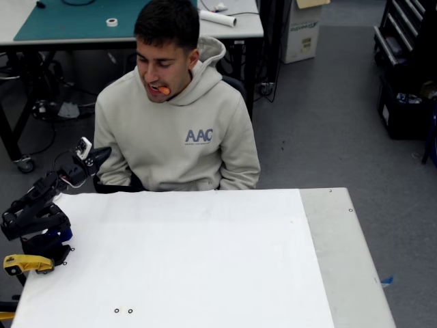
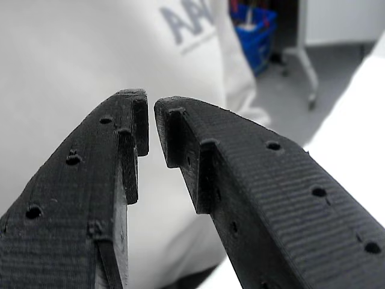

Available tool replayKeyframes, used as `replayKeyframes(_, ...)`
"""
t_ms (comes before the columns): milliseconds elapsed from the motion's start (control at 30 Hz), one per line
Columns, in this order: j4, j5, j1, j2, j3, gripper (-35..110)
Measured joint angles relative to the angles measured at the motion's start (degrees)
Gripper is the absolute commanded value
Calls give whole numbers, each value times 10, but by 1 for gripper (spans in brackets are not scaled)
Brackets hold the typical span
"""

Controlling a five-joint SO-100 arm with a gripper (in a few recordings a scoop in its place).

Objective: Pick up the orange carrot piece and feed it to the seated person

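Observation:
The seated person (image 1: 179, 133), in a light beige hoodie with "AAC" on the chest, sits behind the table's far edge. The orange carrot piece (image 1: 162, 89) is held in his mouth. My black gripper (image 1: 101, 156) hovers at the table's far left corner, beside his arm and well below his face. In the wrist view the gripper (image 2: 150, 107) points at the hoodie (image 2: 66, 54). Its fingertips (image 2: 133, 114) are nearly touching, with nothing between them.
A white table top (image 1: 191, 260) fills the foreground, with a grey strip (image 1: 341, 253) along its right side. The arm's base (image 1: 34, 225) and a yellow part (image 1: 24, 263) sit at the left edge. Behind the person stands a desk with a green mat (image 1: 75, 20).

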Motion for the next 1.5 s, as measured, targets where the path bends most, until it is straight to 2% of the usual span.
replayKeyframes(167,1,32,-4,75,83,-3)
replayKeyframes(433,1,33,-4,84,126,-3)
replayKeyframes(867,6,-88,-4,84,211,-3)
replayKeyframes(1500,371,-101,-4,84,186,-3)
